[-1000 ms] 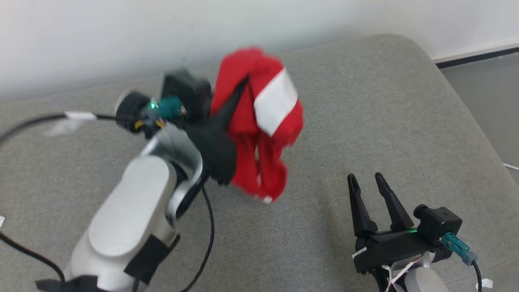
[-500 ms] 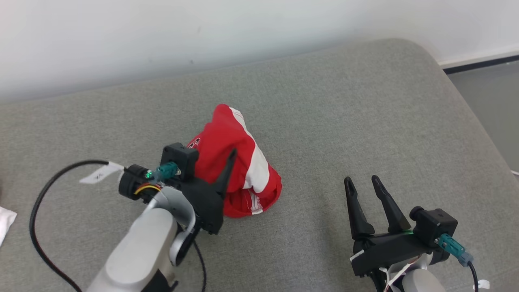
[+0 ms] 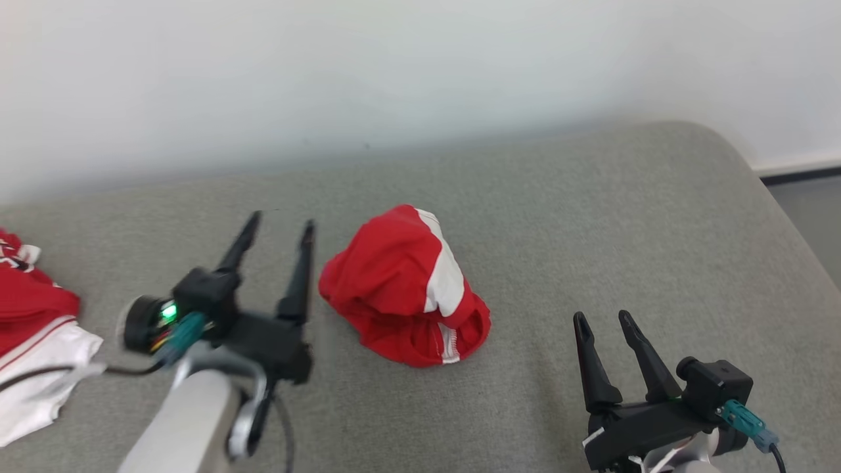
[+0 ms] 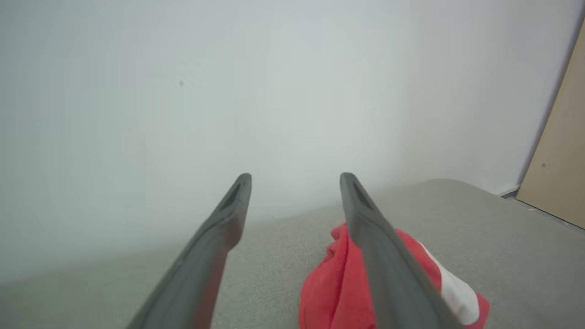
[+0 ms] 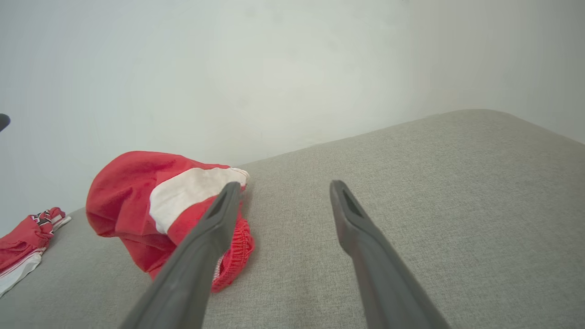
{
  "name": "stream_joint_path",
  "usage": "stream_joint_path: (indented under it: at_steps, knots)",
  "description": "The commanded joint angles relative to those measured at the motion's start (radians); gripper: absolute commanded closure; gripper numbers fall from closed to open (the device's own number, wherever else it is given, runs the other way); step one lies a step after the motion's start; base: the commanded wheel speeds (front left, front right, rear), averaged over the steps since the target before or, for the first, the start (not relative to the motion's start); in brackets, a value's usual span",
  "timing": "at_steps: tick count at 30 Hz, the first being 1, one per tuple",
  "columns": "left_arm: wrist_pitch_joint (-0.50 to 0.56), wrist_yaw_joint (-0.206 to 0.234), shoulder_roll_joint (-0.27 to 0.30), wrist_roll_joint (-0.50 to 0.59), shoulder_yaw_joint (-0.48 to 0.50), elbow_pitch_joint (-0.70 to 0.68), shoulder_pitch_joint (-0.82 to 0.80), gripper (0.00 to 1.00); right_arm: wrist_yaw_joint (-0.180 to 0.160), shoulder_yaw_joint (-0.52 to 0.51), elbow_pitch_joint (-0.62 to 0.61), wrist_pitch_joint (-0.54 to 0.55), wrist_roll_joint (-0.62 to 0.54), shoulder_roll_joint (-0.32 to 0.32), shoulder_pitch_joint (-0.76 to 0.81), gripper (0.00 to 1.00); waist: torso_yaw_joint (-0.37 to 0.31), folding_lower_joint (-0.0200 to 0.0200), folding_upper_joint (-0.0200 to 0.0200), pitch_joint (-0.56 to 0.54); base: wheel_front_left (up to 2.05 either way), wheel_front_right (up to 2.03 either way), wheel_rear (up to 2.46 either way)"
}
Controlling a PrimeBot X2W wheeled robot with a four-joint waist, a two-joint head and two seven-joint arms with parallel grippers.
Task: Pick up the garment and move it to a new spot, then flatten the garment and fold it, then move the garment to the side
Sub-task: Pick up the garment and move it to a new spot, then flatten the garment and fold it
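A pale wall (image 3: 394,79) takes up the back of the scene, and below it lies a broad grey upholstered cushion (image 3: 591,230) whose far right corner is rounded, with a strip of floor (image 3: 808,217) past it. The left arm's pale forearm (image 3: 184,427) rises from the lower left of the head view, blurred, with a dark cable (image 3: 39,378) trailing off toward the left edge. The garment (image 3: 404,289) sits near the middle of the cushion as a crumpled red mound – a white band runs down its right side, and a gathered hem or waistband with white stitching faces the near edge. At the cushion's far left lies a separate heap of red and white clothes (image 3: 33,341), well apart from the garment. The left gripper (image 3: 280,222) stands just to the left of the garment with its two dark fingers spread wide and nothing between them; in the head view a sliver of grey fabric separates its nearer finger from the red cloth. The right gripper (image 3: 600,316) waits near the lower right, well apart from the garment – its fingers also spread and empty, pointing toward the wall. A small green light (image 3: 169,312) glows on the left wrist.
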Motion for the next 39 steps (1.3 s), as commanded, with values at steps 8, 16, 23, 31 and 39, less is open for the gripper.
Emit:
stream_joint_path:
  at_steps: [8,16,23,31,39]
  knots:
    - [-0.015,0.122,0.123,-0.032,0.139,-0.215,0.218,0.00,0.003,-0.025,-0.041,0.027,-0.017,-0.001,0.052,0.00,0.058,0.0001,0.0000,-0.051,0.00,0.00,0.00]
    - [0.039,0.225,0.233,0.003,0.182,-0.373,0.437,0.00,0.004,-0.041,-0.068,0.050,-0.032,-0.001,0.077,0.00,0.082,0.0001,0.0000,-0.063,0.00,0.00,0.00]
    - [0.038,0.299,0.245,0.003,0.215,-0.437,0.574,0.00,0.003,-0.048,-0.086,0.063,-0.049,-0.002,0.091,0.00,0.096,0.0001,0.0000,-0.069,0.00,0.00,0.00]
    - [0.067,0.331,0.238,-0.012,0.209,-0.450,0.637,0.00,0.003,-0.052,-0.105,0.080,-0.056,-0.001,0.110,0.00,0.106,0.0001,0.0000,-0.075,0.00,0.00,0.00]
    - [0.113,0.327,0.252,0.005,0.180,-0.456,0.610,0.00,0.003,-0.054,-0.120,0.090,-0.064,-0.001,0.112,0.00,0.107,0.0001,0.0000,-0.078,0.00,0.00,0.00]
